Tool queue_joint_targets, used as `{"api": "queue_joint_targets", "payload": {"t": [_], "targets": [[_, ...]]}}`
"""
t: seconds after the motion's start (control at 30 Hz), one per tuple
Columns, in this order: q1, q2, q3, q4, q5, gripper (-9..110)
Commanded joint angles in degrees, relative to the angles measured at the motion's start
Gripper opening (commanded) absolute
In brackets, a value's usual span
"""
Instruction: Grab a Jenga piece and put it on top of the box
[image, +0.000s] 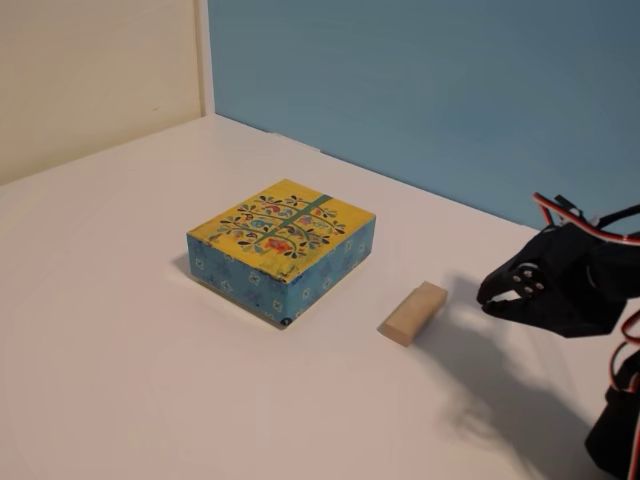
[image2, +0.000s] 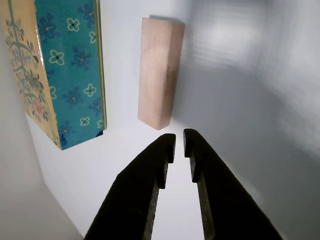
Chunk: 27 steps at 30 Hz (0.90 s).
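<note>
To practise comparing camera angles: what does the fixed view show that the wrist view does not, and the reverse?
Only the fixed view shows the box's whole yellow patterned top, the blue wall behind, and the arm's red wires. Only the wrist view shows the narrow gap between the gripper's nearly closed fingertips. Both show the Jenga piece lying on the white table beside the box, ungrasped.

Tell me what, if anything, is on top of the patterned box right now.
Nothing rests on the box: its yellow lid is bare in the fixed view. The Jenga piece lies on the table beside it, and the gripper holds nothing. The box's inside is hidden.
</note>
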<state>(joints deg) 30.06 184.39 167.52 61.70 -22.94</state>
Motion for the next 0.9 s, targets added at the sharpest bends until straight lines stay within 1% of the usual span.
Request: {"api": "queue_joint_targets", "payload": {"t": [0.0, 0.87], "targets": [[-0.3, 0.4, -0.6, 0.4, -1.5, 0], [0.4, 0.4, -0.7, 0.7, -1.0, 0]]}}
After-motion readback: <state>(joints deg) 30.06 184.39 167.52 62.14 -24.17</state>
